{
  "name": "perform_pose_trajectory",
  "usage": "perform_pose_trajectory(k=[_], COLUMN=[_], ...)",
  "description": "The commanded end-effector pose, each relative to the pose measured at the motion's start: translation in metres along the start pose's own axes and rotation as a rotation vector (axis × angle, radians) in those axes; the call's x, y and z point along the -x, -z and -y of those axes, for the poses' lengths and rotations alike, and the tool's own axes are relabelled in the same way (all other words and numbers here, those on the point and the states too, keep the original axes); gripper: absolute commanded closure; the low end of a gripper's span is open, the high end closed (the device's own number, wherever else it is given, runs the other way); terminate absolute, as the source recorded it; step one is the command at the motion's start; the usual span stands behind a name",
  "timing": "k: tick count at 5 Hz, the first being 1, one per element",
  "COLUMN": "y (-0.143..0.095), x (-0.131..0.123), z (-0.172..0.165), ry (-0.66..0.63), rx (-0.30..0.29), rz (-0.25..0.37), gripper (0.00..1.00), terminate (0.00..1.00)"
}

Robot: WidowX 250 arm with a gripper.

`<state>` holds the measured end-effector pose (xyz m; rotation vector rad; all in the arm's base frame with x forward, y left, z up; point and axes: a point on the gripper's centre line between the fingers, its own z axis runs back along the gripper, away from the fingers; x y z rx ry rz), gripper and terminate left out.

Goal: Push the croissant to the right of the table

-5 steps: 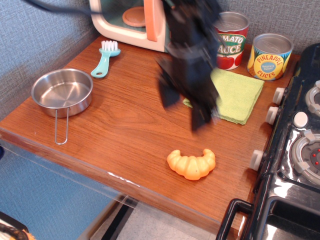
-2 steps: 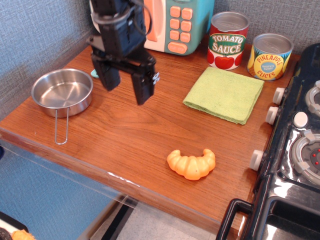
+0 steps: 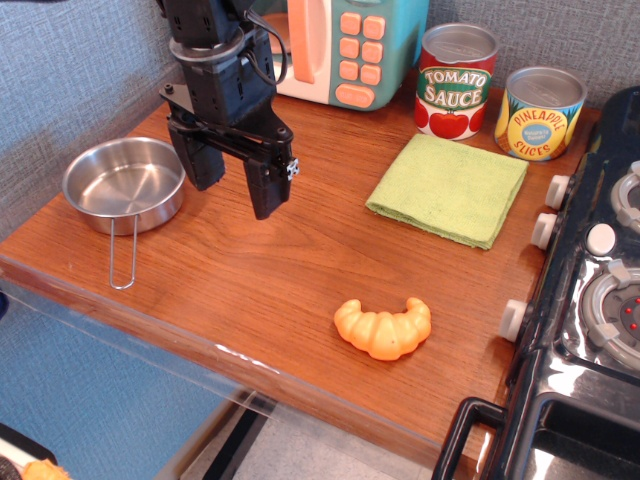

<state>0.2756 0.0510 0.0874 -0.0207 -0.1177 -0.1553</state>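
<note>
The croissant (image 3: 384, 327) is a glossy orange-yellow toy lying on the reddish-brown table (image 3: 260, 270) near its front edge, right of centre. My black gripper (image 3: 236, 190) hangs over the left-middle of the table, well to the left of and behind the croissant. Its two fingers point down with a gap between them and nothing is held.
A steel pan (image 3: 125, 186) with a wire handle sits at the left. A green cloth (image 3: 449, 187) lies at the back right, with a tomato sauce can (image 3: 456, 81) and a pineapple can (image 3: 539, 112) behind it. A toy microwave (image 3: 345, 45) is at the back. A black toy stove (image 3: 590, 290) borders the right edge.
My gripper swept from above the green cloth leftward across the table to beside the pan, now hiding the brush. The croissant has not moved.
</note>
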Motion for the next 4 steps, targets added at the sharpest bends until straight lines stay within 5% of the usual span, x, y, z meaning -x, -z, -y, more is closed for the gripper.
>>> perform_pose_trajectory(k=[1, 3, 4], y=[-0.0081, -0.0081, -0.0081], x=[0.0081, 0.0081, 0.0081], z=[-0.0014, -0.0014, -0.0014], ry=[-0.002, -0.002, -0.002], rx=[-0.007, -0.007, -0.007], rz=[0.026, 0.026, 0.026], gripper=[0.00, 0.00, 0.00], terminate=[0.00, 0.00, 1.00])
